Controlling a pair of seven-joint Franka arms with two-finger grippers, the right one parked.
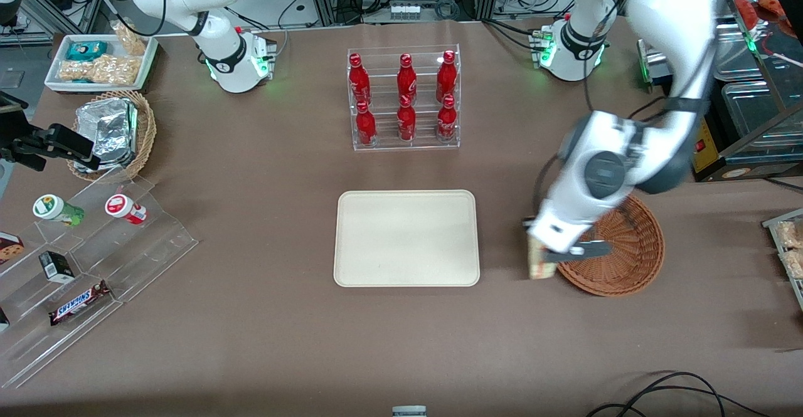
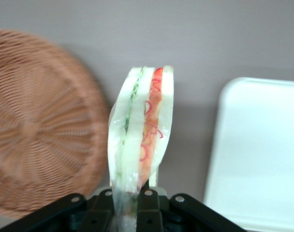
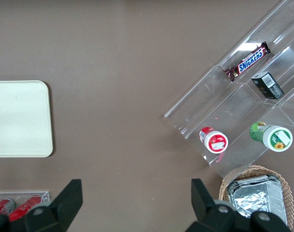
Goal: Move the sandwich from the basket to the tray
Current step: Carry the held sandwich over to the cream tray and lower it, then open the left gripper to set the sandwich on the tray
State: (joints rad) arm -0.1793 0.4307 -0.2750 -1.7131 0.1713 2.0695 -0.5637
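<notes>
The pincer (image 1: 551, 255) is clamped on the sandwich (image 1: 541, 265) and holds it aloft at the basket's (image 1: 633, 260) rim, on the side toward the tray (image 1: 406, 239). In the wrist view the fingers (image 2: 148, 205) grip only the narrow end of the sandwich (image 2: 141, 145), so most of the wedge stands free of them.

Risks, as judged:
- The clear wrap looks slick; a thin end grip may let the wedge slide or pivot during travel.
- Soft bread may crush under pressure, loosening the hold.
- A low carry may catch the tray's rim.

Clearances: bare tabletop (image 1: 502, 316) lies between basket (image 2: 36, 130) and tray (image 2: 263, 159), with nothing standing in the path. The tray is empty. The bottle rack (image 1: 404, 98) stands farther from the front camera than the tray, well apart from the route.
</notes>
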